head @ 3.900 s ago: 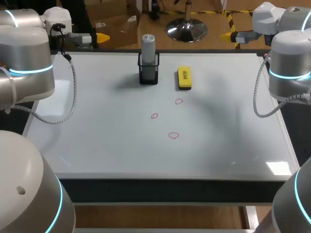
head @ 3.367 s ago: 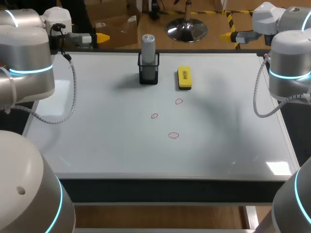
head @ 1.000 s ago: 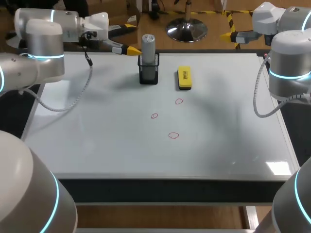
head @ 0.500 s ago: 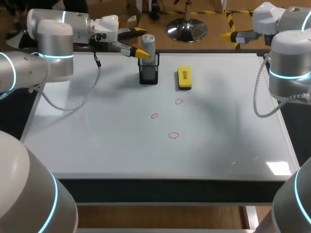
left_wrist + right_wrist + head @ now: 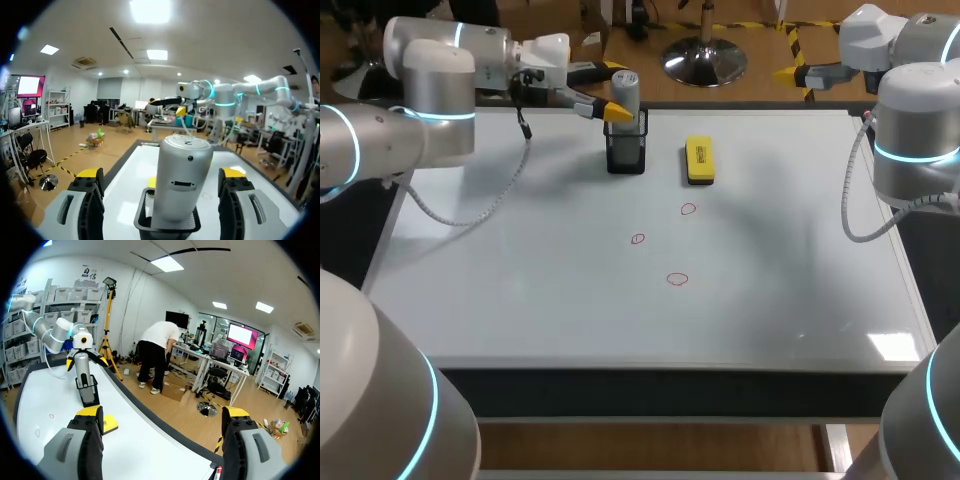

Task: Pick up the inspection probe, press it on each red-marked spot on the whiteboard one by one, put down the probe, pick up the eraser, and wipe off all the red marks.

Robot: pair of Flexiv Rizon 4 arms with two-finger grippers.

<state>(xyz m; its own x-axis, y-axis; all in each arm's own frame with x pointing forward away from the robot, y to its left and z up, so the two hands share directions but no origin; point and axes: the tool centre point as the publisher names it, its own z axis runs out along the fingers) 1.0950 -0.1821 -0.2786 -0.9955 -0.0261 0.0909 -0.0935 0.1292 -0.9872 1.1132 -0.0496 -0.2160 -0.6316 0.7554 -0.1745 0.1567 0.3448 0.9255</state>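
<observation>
Straddling left hand (image 5: 161,173): open, newly arrived either side of grey cylindrical inspection probe (image 5: 625,88).
Probe: upright in black mesh holder (image 5: 626,155) on whiteboard (image 5: 520,280).
Right hand (image 5: 162,412): open, unmoved.

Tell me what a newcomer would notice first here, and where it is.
The left gripper has its fingers open on either side of the grey probe, which stands in a black holder at the far edge of the whiteboard. Next come the yellow eraser beside the holder and three small red marks mid-board.
</observation>
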